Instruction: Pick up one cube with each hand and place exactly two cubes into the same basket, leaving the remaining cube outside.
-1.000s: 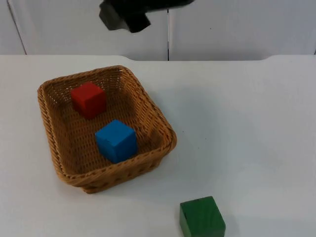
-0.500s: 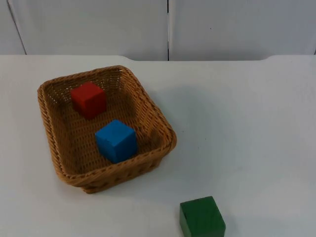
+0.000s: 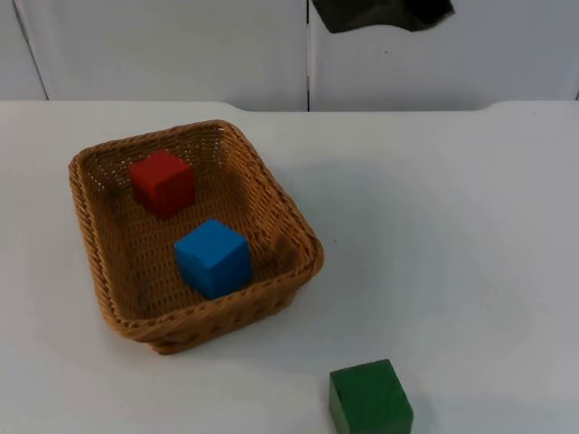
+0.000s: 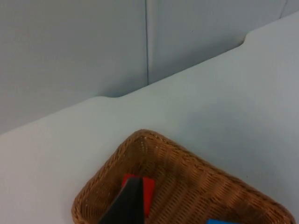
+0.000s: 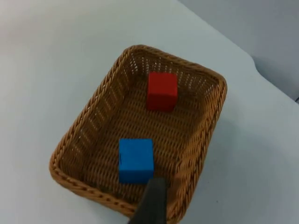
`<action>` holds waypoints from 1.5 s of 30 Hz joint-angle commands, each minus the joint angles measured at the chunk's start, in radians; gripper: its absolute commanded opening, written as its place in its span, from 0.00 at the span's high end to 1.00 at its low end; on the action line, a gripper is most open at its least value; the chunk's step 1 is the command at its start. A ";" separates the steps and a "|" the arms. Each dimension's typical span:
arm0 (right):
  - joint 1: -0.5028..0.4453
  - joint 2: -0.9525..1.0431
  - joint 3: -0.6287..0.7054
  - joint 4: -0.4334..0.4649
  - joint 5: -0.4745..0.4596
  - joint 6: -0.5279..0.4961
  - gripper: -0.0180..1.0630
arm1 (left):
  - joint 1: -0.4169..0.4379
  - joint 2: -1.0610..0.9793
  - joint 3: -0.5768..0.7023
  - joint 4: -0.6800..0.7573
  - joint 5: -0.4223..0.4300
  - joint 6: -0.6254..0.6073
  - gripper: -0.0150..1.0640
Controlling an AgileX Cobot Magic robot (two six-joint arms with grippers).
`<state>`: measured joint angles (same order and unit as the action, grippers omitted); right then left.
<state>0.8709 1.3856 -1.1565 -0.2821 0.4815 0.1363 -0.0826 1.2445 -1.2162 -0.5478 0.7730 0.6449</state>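
Beside basket point(image 3: 289, 208), open white table point(image 3: 452, 226)

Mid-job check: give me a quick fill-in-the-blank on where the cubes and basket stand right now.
1. The wicker basket holds ____ cubes.
2. The red cube lies nearer the partition wall than the ____ cube in the same basket.
3. The ____ cube sits outside the basket on the white table, near the front edge.
4. The blue cube is resting on the basket's ____.

Missing words: two; blue; green; floor
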 commanded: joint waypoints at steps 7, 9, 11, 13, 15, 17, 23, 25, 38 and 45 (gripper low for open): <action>0.000 -0.112 0.102 -0.003 -0.015 0.014 0.28 | 0.002 -0.204 0.236 -0.016 -0.085 0.001 0.01; 0.000 -0.157 0.141 -0.003 -0.015 0.031 0.28 | 0.002 -0.285 0.310 -0.016 -0.088 0.001 0.01; 0.000 -0.188 0.165 -0.003 -0.018 0.031 0.28 | 0.002 -0.332 0.349 -0.019 -0.091 0.001 0.01; 0.000 -0.219 0.185 -0.003 -0.018 0.031 0.28 | 0.002 -0.383 0.387 -0.019 -0.090 0.001 0.01; 0.000 -0.257 0.212 -0.003 -0.018 0.031 0.28 | 0.002 -0.444 0.430 -0.019 -0.090 0.001 0.01; 0.000 -0.279 0.222 -0.003 -0.023 0.031 0.28 | 0.002 -0.477 0.451 -0.016 -0.090 0.001 0.01; 0.000 -0.397 0.291 -0.001 -0.029 0.031 0.28 | 0.002 -0.633 0.530 -0.002 -0.068 -0.016 0.01; 0.000 -0.451 0.317 -0.001 -0.029 0.032 0.28 | 0.002 -0.684 0.552 0.020 -0.049 -0.048 0.01; 0.000 -0.751 0.425 -0.003 0.042 0.032 0.28 | 0.002 -0.895 0.615 0.214 0.075 -0.262 0.01; 0.000 -0.885 0.460 -0.003 0.129 0.044 0.28 | 0.002 -0.989 0.615 0.231 0.132 -0.276 0.01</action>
<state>0.8709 0.5404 -0.7100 -0.2821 0.5845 0.1689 -0.0826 0.2830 -0.6067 -0.3228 0.8840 0.3846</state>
